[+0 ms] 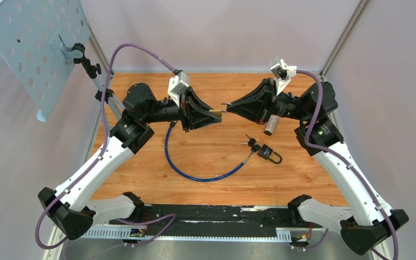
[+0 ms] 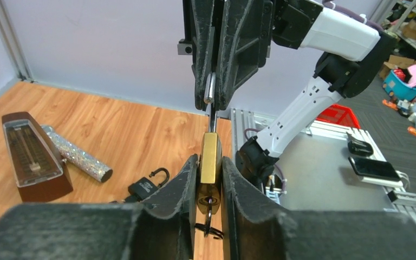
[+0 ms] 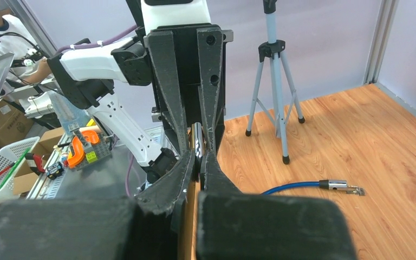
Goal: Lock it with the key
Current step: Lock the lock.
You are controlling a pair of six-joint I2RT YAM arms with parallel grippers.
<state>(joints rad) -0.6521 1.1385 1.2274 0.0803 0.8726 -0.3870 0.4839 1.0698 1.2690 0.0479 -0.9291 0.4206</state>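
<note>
**Claws hold padlock in mid-air**

The lock looks to be still open. The left claw point(image 2: 210, 169) is clamped flat on the sides of a brass padlock point(image 2: 211, 151), held off the worktop point(image 1: 206, 154) between the 2 arms. Facing it, the right claw point(image 2: 211, 102) is pinched together on the open silver shackle point(image 2: 209, 86), one leg of which enters the padlock's far end. How deep it sits cannot be told.

Next, I judge, comes a straight push along the shackle's line. That would then shut the shackle while the left claw resists.

The padlock body is a smooth, rectangular slab of yellow metal, and the shackle is bright, with a rounded end. The claw fingers are matt black, ribbed plastic. Another, black padlock point(image 1: 270, 155) lies on the wood-grain worktop near a blue cable point(image 1: 208, 180).
</note>
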